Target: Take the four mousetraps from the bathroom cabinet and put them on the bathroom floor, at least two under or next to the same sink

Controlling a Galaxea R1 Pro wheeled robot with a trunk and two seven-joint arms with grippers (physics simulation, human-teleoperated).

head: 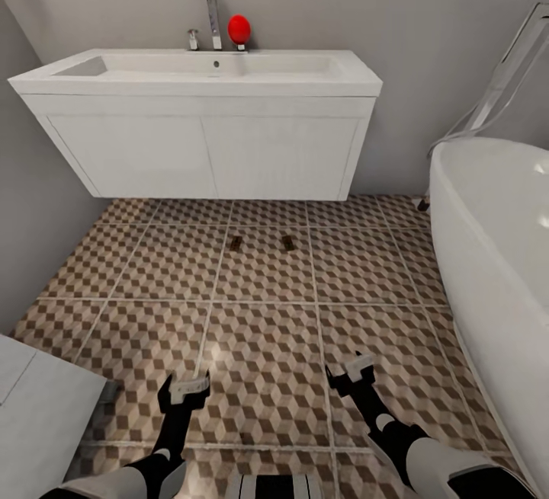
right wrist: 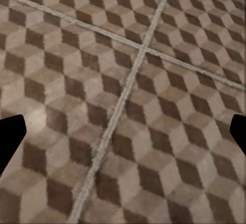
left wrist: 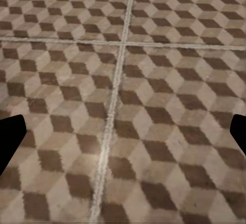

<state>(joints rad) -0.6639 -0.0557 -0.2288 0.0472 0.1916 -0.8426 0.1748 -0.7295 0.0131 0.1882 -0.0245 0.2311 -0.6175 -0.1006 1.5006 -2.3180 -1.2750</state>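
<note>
Two mousetraps lie on the bathroom floor [head: 267, 347] just in front of the bathroom sink [head: 206, 72]: one [head: 235, 243] on the left, the other [head: 287, 242] a short way to its right. My left gripper [head: 187, 391] hangs low over the tiles, well short of them, open and empty. Level with it, my right gripper [head: 354, 373] is open and empty too. In the left wrist view the gripper [left wrist: 123, 137] has its fingertips [left wrist: 10, 137] spread wide over bare tile. The right wrist view shows its gripper [right wrist: 123, 137] the same way. The cabinet is in view.
A white bathtub [head: 496, 240] fills the right side. A white fixture [head: 34, 407] stands at the lower left, close to my left arm. Grey walls close in the left and back. A chrome faucet [head: 207, 7] and a red object [head: 239, 29] sit on the basin.
</note>
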